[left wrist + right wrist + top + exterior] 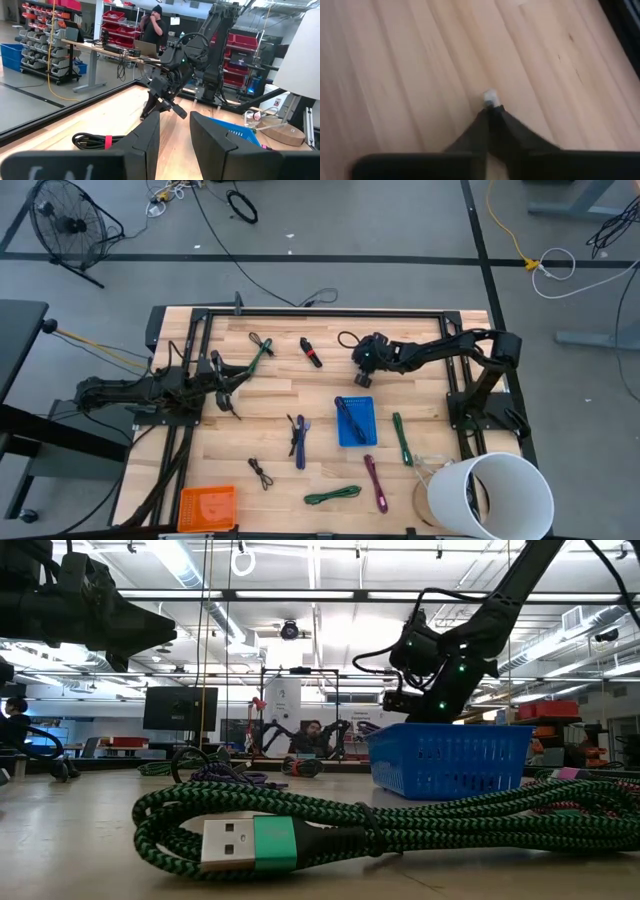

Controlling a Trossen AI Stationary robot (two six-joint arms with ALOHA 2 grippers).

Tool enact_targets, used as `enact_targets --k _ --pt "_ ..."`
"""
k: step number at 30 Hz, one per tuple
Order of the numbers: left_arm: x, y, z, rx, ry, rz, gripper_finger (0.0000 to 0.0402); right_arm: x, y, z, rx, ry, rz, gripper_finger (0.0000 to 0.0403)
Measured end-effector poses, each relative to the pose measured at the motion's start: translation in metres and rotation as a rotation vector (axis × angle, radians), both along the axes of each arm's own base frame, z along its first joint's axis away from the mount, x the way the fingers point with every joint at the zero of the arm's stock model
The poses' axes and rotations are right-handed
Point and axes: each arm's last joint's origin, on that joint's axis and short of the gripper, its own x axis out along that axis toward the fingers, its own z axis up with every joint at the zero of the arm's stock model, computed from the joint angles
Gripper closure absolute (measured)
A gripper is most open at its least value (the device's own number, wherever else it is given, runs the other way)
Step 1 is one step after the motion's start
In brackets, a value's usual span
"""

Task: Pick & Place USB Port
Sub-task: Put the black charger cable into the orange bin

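Note:
My right gripper [362, 357] hangs over the far middle of the table, just beyond the blue basket [355, 421], and is shut on a black USB cable. In the right wrist view the cable's silver plug tip pokes out past the shut fingers [492, 125]. A black loop [347, 338] of the arm's own wire sticks out above the gripper. The blue basket holds a blue cable and stands on the table [450, 760]. My left gripper [174, 117] is open and waits at the table's left side [228, 388], touching nothing. My right gripper pinches the black cable's plug end between its two fingers. The silver plug tip [490, 98] sticks out just past the fingertips. The fingers slant down toward the wooden table top, and the plug is clear of it. The gripper hides the rest of the cable.
Several loose cables lie about: green-black [260, 350], red-black [311, 352], purple-blue [299, 440], green [401, 438], purple [375, 480], green [300, 830] at the near edge. An orange basket [207, 505] sits near left and a white bucket [495, 495] near right.

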Motion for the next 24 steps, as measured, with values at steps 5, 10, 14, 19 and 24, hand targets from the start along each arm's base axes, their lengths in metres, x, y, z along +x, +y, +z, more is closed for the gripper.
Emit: enact_targets --k 5,10,14,19,24 --pt "0.0 0.0 0.0 0.0 -0.001 0.0 0.0289 0.0 0.0 0.002 0.028 -0.036 -0.031 0.0393" --pt "0.0 0.0 0.003 -0.004 -0.032 -0.006 0.0289 0.0 0.007 0.01 0.043 -0.065 -0.032 0.0396" --pt "0.0 0.0 0.004 -0.002 -0.05 -0.008 0.0289 0.002 0.022 0.03 0.038 -0.137 0.009 0.0396" --pt "0.0 0.0 0.005 -0.003 -0.058 -0.004 0.0289 0.002 0.047 0.068 0.017 -0.274 0.076 0.0396" --pt "0.0 0.0 0.006 -0.003 -0.063 -0.004 0.0289 -0.003 0.077 0.112 0.01 -0.483 0.157 0.0396"
